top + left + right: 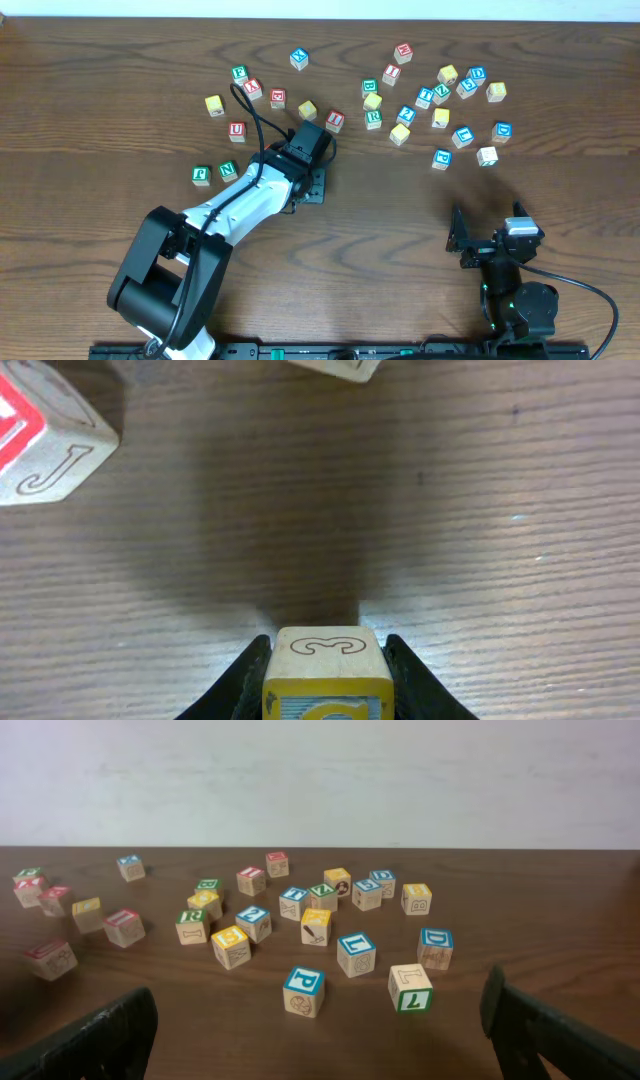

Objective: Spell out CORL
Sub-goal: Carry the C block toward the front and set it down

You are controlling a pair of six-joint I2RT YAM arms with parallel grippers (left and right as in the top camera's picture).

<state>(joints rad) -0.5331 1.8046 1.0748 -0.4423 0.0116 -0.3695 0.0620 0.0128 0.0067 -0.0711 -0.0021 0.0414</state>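
Note:
My left gripper (pixel 310 180) is shut on a yellow-edged letter block (pixel 325 660), held just above or on the wood table. Its top face shows an engraved outline, and its front face shows a blue panel with a yellow letter that is cut off. The block is hidden under the gripper in the overhead view. My right gripper (pixel 490 245) is open and empty near the front right. Its fingers frame the right wrist view (pixel 320 1030). A green-edged L block (pixel 410 988) and a blue P block (pixel 303 992) lie in front of it.
Several letter blocks lie scattered across the far half of the table (pixel 560 210): a cluster at the back right (pixel 440 118) and a looser group at the back left (pixel 236 130). A red-faced block with a J (pixel 40 440) lies just ahead of my left gripper.

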